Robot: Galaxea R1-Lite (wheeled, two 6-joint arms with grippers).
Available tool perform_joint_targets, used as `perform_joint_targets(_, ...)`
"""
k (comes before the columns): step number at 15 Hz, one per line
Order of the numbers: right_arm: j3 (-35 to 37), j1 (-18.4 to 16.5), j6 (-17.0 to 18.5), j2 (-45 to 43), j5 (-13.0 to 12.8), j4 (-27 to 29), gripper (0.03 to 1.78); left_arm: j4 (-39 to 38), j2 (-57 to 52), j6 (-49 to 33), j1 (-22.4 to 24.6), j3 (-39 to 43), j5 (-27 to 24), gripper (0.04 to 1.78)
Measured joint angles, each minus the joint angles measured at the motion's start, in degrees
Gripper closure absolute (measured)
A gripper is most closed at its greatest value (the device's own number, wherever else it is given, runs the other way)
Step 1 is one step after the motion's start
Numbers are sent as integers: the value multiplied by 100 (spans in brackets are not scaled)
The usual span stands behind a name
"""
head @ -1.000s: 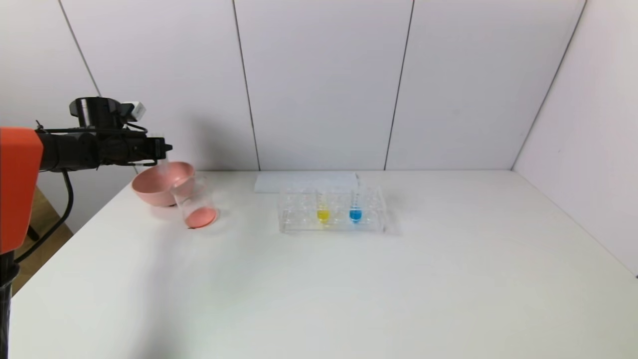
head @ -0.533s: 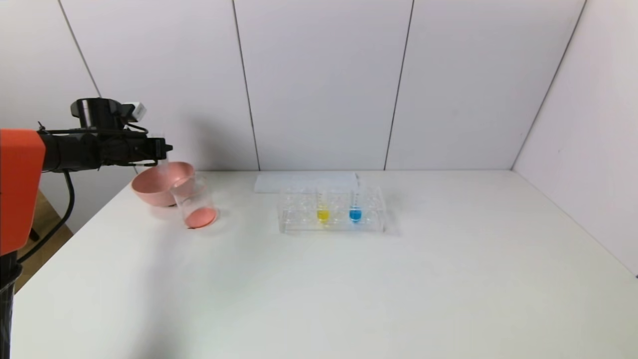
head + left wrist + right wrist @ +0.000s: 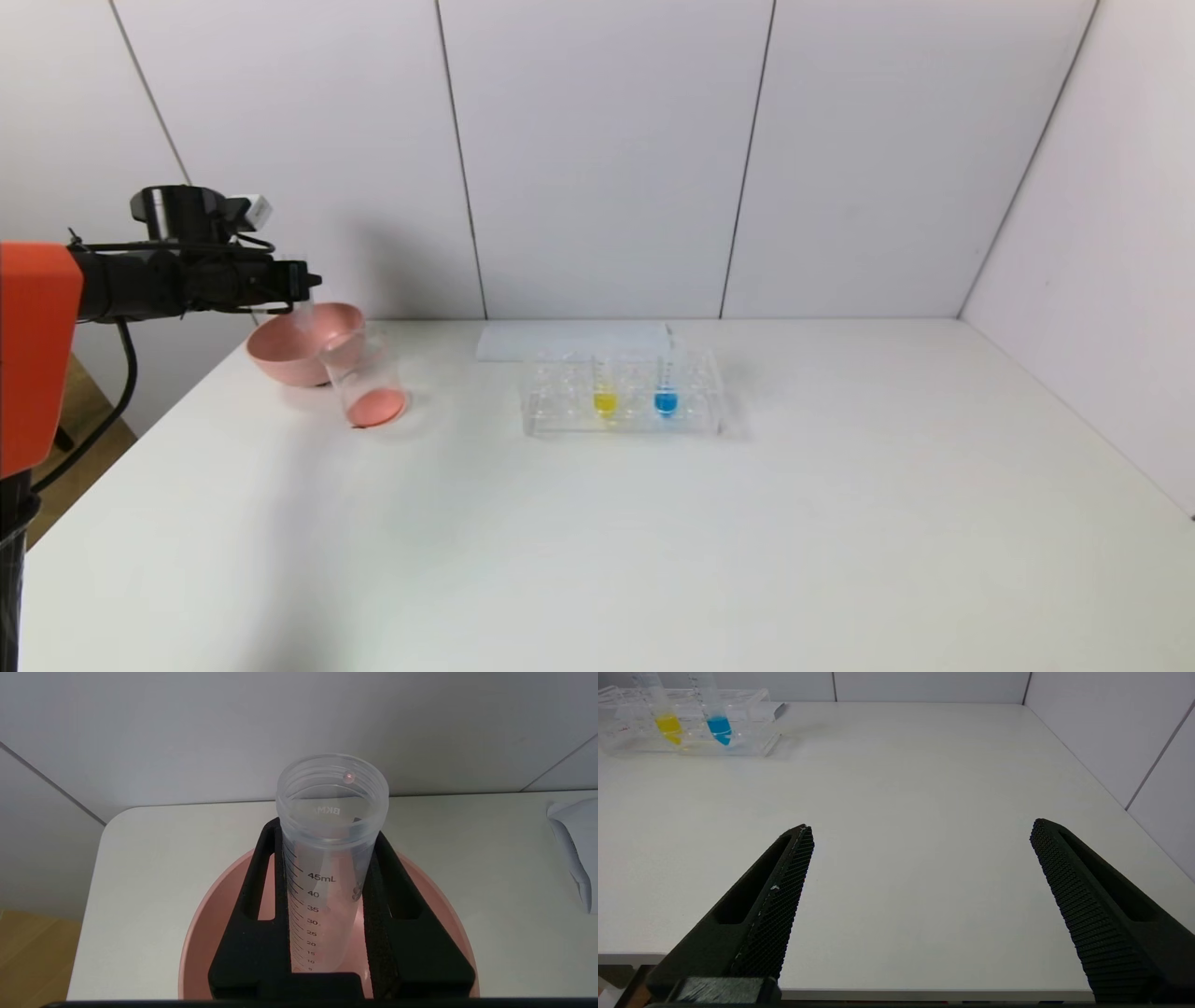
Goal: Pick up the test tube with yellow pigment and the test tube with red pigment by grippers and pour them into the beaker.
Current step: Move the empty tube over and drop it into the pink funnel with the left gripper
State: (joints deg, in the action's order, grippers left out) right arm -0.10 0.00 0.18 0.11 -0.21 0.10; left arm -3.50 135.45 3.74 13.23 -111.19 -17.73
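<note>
My left hand (image 3: 327, 933) grips an emptied tube (image 3: 329, 858) above the pink bowl (image 3: 289, 350), beside the beaker (image 3: 366, 383) holding red liquid. The yellow tube (image 3: 605, 390) stands in the rack (image 3: 560, 397). My right hand (image 3: 920, 896) hangs released over the tabletop (image 3: 653, 541).

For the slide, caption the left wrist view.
Left hand holds an emptied tube over the pink bowl.

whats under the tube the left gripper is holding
The pink bowl lies below the emptied tube clamped in the left gripper. The gripper covers most of the bowl's inside, so whether anything lies in it cannot be seen.
</note>
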Motion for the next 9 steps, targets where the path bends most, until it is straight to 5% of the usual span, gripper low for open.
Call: perform_joint_targets(9,0,0,0,0,0,0,11,4,13,-22,28,-13,-10,131)
